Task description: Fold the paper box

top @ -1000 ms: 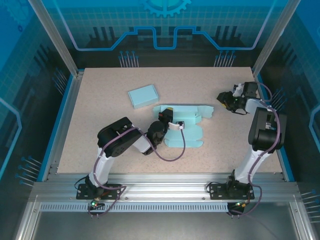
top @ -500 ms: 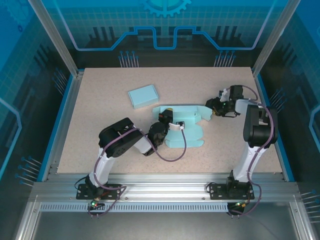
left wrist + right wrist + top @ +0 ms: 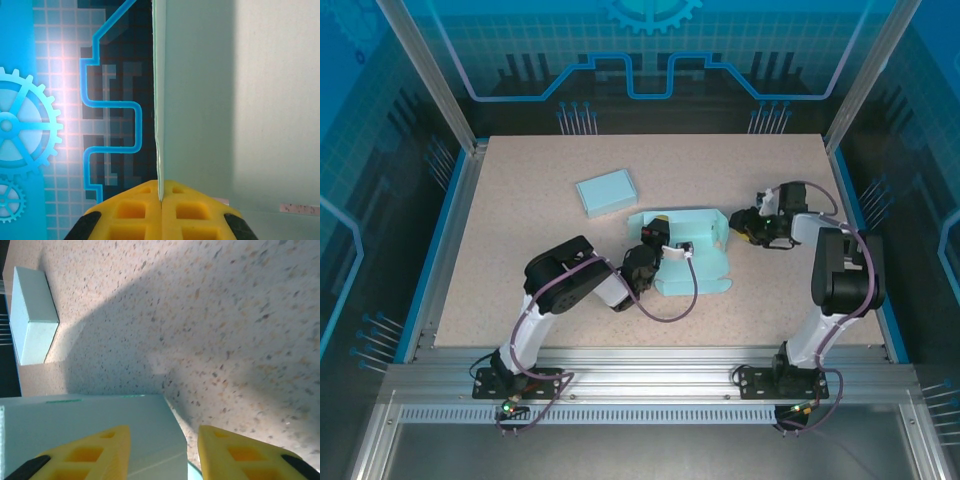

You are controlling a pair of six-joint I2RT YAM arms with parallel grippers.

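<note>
Pale teal card, thin and matt: the paper box point(image 3: 705, 268) is a part-raised flat sheet in the middle of the frame, on the bench point(image 3: 520, 210), which has a beige speckled, stone-look top.

The left gripper point(image 3: 661, 220) is at the sheet's upper-left part, pressed together on one upright panel. In the left wrist view the yellow waffle-pattern pads point(image 3: 135, 212) nip a knife-thin top edge and the panel stands vertical.

The right gripper point(image 3: 738, 222) is just right of the raised right-hand flap point(image 3: 717, 230), spread, pinching nothing. In the right wrist view one yellow finger point(image 3: 95, 452) overlaps the flap's corner; the other is over bare bench.

A small closed box point(image 3: 607, 190), same teal with crisp rectangular edges, sits up and left of the sheet, well apart from it.

Step in hand, my guess: standing the right flap up while the left pinch anchors the sheet. Task looks part-way done, as several panels stand up.

To do it well:
- Straddle the flap edge squarely before closing.
- Bend along the pre-scored crease, not mid-panel.
- Hold the left pinch firm so the light sheet doesn't skate on the smooth top.
- Go slowly, since thin card buckles and springs back.
</note>
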